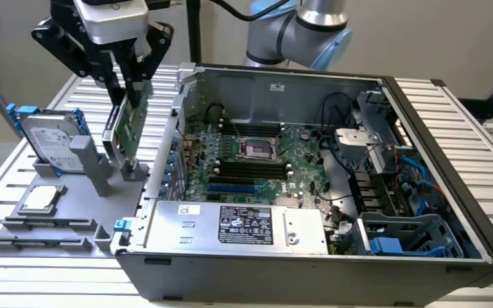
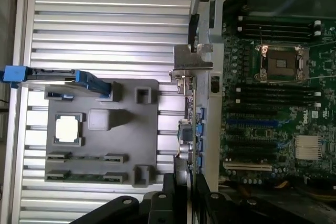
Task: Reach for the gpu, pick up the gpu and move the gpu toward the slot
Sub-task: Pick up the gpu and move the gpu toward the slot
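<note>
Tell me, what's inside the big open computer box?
Inside the computer case lies a green motherboard with an empty processor socket, black cables, a silver power supply and blue drive bays. What is under the power supply is covered.

One gpu (image 1: 125, 125), one gripper (image 1: 129, 80), one hard drive (image 1: 49, 138) with blue rails, one square silver chip (image 1: 43, 198), one grey holder tray (image 1: 122, 199), one open computer case (image 1: 452, 212), one motherboard (image 1: 264, 163), one power supply box (image 1: 238, 224), one ribbed metal table (image 1: 486, 128).
</note>
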Motion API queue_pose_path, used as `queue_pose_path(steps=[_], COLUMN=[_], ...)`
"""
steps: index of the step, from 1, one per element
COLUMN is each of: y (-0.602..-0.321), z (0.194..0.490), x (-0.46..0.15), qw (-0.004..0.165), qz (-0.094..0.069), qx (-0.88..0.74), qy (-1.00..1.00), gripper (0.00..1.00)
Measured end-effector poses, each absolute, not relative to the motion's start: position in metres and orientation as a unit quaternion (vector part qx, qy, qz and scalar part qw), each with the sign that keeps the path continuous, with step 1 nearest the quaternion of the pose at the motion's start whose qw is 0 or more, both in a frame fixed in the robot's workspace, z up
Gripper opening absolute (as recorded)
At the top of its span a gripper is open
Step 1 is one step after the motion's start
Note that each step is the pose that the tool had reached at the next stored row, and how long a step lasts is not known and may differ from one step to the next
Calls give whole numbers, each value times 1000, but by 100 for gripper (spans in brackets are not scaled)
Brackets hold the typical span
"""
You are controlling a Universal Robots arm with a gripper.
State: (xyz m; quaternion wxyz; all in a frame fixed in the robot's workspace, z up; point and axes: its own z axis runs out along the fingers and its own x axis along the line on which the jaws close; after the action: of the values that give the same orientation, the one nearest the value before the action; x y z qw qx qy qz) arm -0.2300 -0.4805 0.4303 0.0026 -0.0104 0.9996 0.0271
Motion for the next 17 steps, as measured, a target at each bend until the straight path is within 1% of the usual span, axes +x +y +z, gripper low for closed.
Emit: queue_pose_path(steps=[7, 17], y=[-481, -481], z=[435, 435], x=[-198, -152], qw=[2, 0], qz=[35, 37], qx=[-10, -10], qy=[999, 999], gripper=[26, 26])
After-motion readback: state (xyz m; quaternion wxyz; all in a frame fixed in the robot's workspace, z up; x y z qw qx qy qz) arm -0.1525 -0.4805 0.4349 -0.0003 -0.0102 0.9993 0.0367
